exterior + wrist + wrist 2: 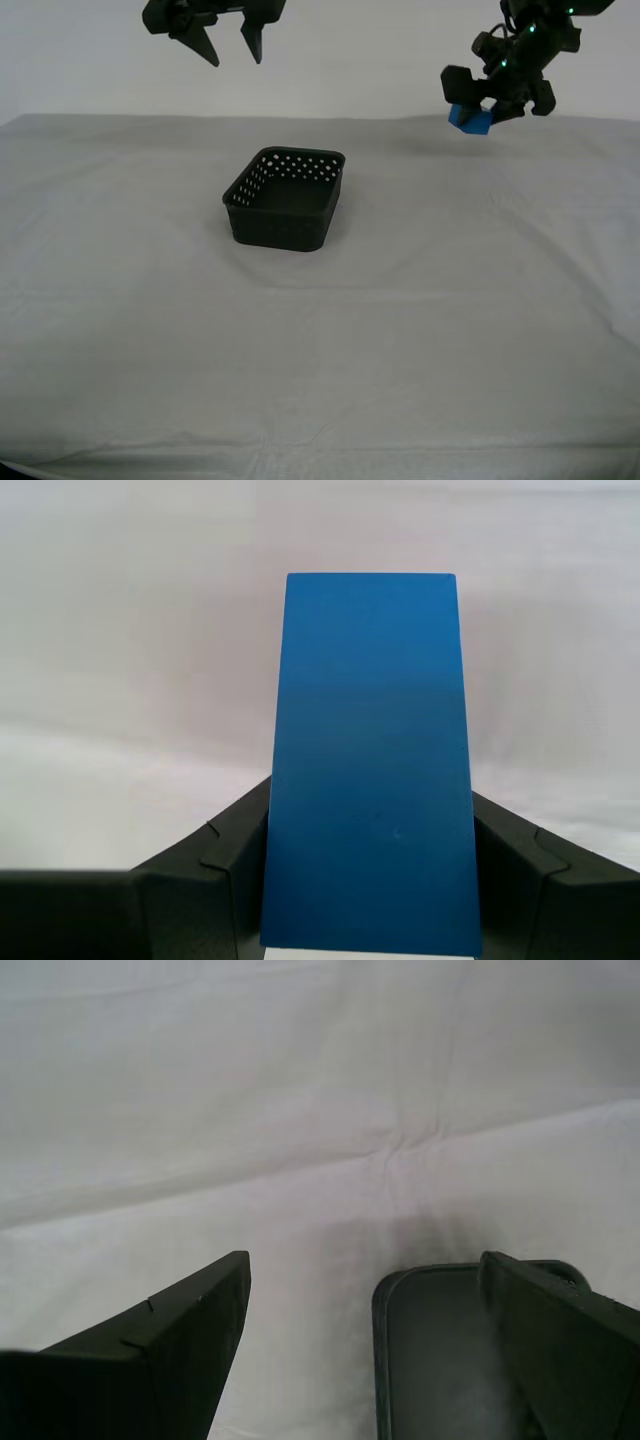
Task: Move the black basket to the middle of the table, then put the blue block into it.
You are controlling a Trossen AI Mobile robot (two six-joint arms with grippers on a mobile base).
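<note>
The black basket [287,197] stands upright on the table [320,340] near its middle, toward the far side. My first gripper [478,115] hangs high at the exterior view's right, shut on the blue block [470,119]; the block fills the first wrist view [370,770] between the jaws. My second gripper [232,45] is open and empty, high above the basket at the exterior view's upper left. In the second wrist view its fingers [190,1330] frame the cloth, with the basket's rim [385,1310] partly behind one finger.
The grey-white cloth is slightly wrinkled and bare around the basket. The table's far edge [200,118] runs below a plain white wall. The near edge [60,468] shows at the exterior view's bottom.
</note>
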